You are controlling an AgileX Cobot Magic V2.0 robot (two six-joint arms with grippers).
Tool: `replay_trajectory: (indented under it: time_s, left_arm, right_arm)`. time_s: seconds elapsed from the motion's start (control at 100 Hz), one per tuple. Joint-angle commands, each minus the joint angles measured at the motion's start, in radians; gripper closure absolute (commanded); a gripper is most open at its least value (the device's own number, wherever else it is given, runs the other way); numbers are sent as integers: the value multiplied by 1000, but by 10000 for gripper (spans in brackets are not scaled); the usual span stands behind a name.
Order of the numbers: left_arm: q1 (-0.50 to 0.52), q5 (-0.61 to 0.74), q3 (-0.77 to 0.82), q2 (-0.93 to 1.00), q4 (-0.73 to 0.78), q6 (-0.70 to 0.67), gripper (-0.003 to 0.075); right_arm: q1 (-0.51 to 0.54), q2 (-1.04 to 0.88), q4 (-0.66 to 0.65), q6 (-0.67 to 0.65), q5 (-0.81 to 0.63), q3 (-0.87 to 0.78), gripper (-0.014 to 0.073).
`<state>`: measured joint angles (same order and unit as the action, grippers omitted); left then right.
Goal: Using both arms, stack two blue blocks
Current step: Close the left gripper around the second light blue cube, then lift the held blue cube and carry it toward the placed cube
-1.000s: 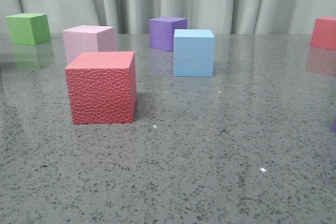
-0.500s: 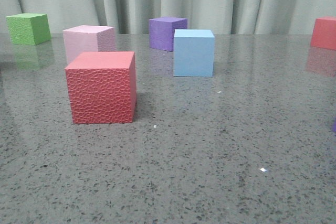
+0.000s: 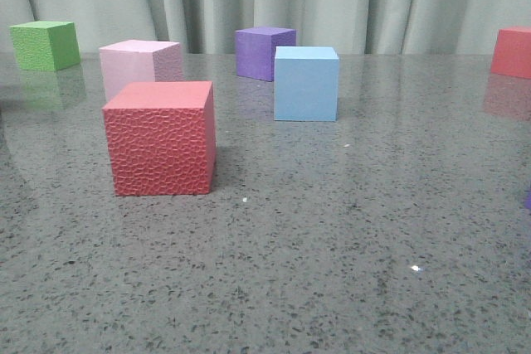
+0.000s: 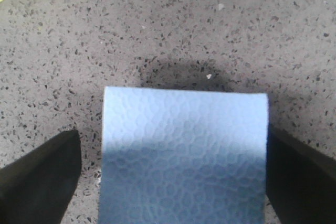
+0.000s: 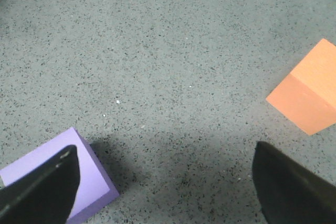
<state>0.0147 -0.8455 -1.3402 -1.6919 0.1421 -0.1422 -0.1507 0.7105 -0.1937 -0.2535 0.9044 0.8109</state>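
One light blue block [image 3: 306, 83] stands on the table at centre back in the front view, where neither gripper shows. In the left wrist view a second blue block [image 4: 184, 150] with a dimpled top sits on the table between the black fingers of my left gripper [image 4: 173, 169]. One finger [image 4: 42, 174] stands a little apart from the block and the other finger [image 4: 302, 174] is at its side, so that gripper is open. My right gripper [image 5: 165, 182] is open over bare table with nothing between its fingers.
A textured red cube [image 3: 160, 138] stands front left, with a pink cube [image 3: 139, 66] and a green cube [image 3: 45, 45] behind it. A purple cube [image 3: 264, 52] sits behind the blue block and a red cube [image 3: 512, 52] at far right. A purple cube [image 5: 79, 179] and an orange cube [image 5: 310, 94] flank my right gripper.
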Motion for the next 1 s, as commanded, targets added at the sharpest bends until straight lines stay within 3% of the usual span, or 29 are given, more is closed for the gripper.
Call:
replay_trajectory:
  time_s: [0.0, 0.22, 0.34, 0.49, 0.59, 0.82, 0.99]
  left_arm:
    - [1, 26, -32, 39, 3, 2, 80]
    - [1, 23, -32, 39, 3, 2, 111]
    - [1, 23, -32, 39, 3, 2, 223]
    - [1, 23, -32, 39, 3, 2, 420]
    - [1, 23, -32, 39, 3, 2, 498]
    - [1, 1, -49, 46, -7, 18, 512]
    - [1, -52, -109, 47, -101, 87, 512]
  right_arm:
    - [6, -4, -26, 7, -62, 25, -61]
    - [6, -4, -26, 7, -62, 25, -61]
    - [6, -4, -26, 7, -62, 25, -61]
    - [6, -4, -26, 7, -62, 25, -61]
    - [6, -4, -26, 7, -62, 25, -61]
    - [6, -4, -26, 7, -62, 25, -61]
    - [6, -4, -26, 7, -62, 25, -61]
